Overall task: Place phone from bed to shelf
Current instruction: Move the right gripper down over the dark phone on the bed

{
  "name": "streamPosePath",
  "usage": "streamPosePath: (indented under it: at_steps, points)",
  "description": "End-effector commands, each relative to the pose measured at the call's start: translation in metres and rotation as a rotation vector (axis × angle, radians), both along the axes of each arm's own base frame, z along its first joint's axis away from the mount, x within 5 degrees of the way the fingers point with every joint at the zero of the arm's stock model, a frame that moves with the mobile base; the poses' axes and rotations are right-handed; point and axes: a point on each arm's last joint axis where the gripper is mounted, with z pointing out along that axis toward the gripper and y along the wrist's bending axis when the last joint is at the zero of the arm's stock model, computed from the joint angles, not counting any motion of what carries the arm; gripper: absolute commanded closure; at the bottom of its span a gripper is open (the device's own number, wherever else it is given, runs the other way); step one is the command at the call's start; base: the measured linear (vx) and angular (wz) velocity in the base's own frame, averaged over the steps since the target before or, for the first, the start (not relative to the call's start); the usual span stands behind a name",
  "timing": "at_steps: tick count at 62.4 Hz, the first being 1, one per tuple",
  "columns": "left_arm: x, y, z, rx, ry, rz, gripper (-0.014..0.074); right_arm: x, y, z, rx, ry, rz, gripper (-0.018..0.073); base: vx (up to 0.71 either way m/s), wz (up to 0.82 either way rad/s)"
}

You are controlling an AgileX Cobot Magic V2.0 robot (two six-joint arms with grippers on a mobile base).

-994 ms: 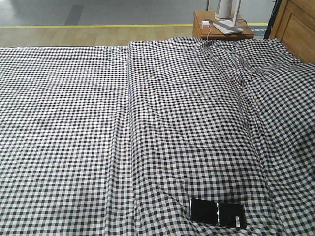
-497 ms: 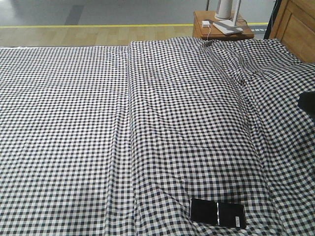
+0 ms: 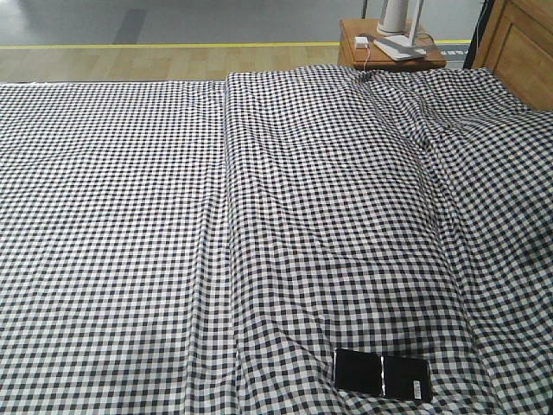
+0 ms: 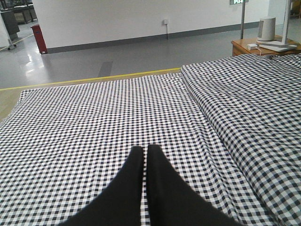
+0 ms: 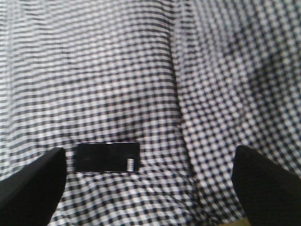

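The phone (image 3: 383, 374), a flat glossy black slab with a seam across its middle, lies on the bed (image 3: 130, 216) near the front edge, right of centre. The right wrist view looks down on the phone (image 5: 108, 157), which has a small white sticker at its right end. My right gripper (image 5: 149, 150) hovers open above the checked sheet (image 5: 141, 70), its fingers well away from the phone. My left gripper (image 4: 144, 149) is shut on nothing, over the bed (image 4: 94, 108). The shelf is out of view.
A small brown bedside table (image 3: 389, 52) with a white device and cable stands behind the bed; the left wrist view shows this bedside table (image 4: 263, 44) too. A wooden panel (image 3: 518, 47) rises at the far right. Long folds (image 3: 226, 216) run down the sheet.
Half a second ago a dark part of an arm showed at the right edge of the front view; it is gone now. The phone has not moved.
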Motion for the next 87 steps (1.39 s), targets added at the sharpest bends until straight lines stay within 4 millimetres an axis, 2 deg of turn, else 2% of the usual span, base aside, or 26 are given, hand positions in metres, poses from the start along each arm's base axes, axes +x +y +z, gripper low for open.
streamPosePath:
  at_steps: [1,8,18,29,42,48,60,87]
  points:
    - [-0.001,0.0,0.015,-0.011,-0.108,-0.002,0.0595,0.013,-0.023,0.001,-0.003,-0.039,-0.027,-0.0098,0.0,0.0]
    - [-0.001,0.0,0.015,-0.011,-0.108,-0.002,0.0595,0.035,-0.048,-0.024,0.101,-0.007,-0.043,-0.009,0.0,0.0]
    - [-0.001,0.0,0.015,-0.011,-0.108,-0.002,0.0595,0.068,-0.067,-0.065,0.212,0.025,-0.005,-0.0086,0.0,0.0]
    - [-0.001,0.0,0.015,-0.011,-0.108,-0.002,0.0595,0.098,-0.082,-0.134,0.263,0.177,0.101,-0.0083,0.0,0.0]
    - [-0.001,0.0,0.015,-0.011,-0.108,-0.002,0.0595,0.12,-0.09,-0.214,0.333,0.281,0.158,-0.0077,0.0,0.0]
    - [-0.001,0.0,0.015,-0.011,-0.108,-0.002,0.0595,0.125,-0.089,-0.25,0.392,0.32,0.17,-0.0074,0.0,0.0]
    - [-0.001,0.0,0.015,-0.011,-0.108,-0.002,0.0595,0.129,-0.081,-0.299,0.514,0.354,0.264,-0.007,0.0,0.0]
    - [-0.001,0.0,0.015,-0.011,-0.108,-0.002,0.0595,0.117,-0.062,-0.381,0.725,0.389,0.323,-0.0057,0.0,0.0]
